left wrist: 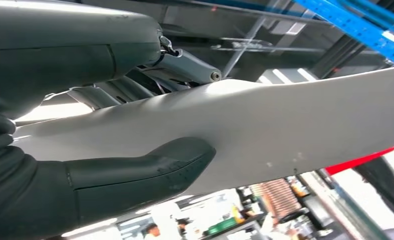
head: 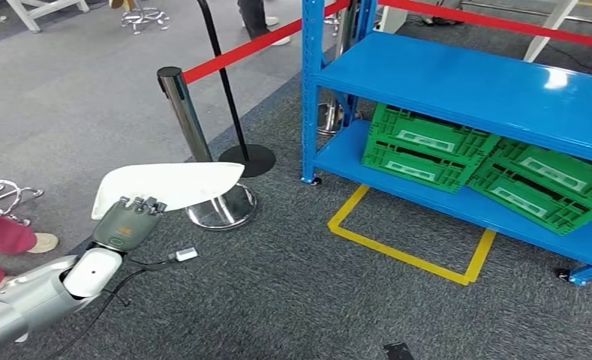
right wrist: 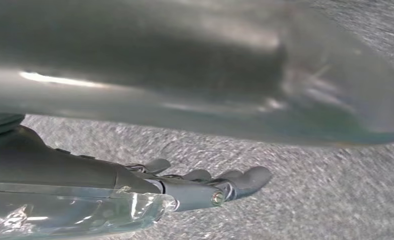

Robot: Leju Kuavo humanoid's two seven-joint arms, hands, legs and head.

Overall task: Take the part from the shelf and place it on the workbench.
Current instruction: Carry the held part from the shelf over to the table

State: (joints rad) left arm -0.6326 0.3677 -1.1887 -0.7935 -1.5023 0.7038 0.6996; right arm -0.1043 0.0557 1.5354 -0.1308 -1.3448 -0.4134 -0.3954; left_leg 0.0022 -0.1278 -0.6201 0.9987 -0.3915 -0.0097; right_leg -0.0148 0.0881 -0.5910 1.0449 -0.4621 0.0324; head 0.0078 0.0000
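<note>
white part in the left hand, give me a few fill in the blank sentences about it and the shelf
1. The left hand holds a flat part whose colour is ____.
2. The crates on the lower level of the shelf are ____ in colour.
3. The shelf itself is painted ____.
4. The floor marking in front of the shelf is made of ____ tape.

Missing words: white; green; blue; yellow

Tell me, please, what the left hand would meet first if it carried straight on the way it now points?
Probably the stanchion's chrome base, just beyond the white part that the left hand holds; depth is unclear.
</note>
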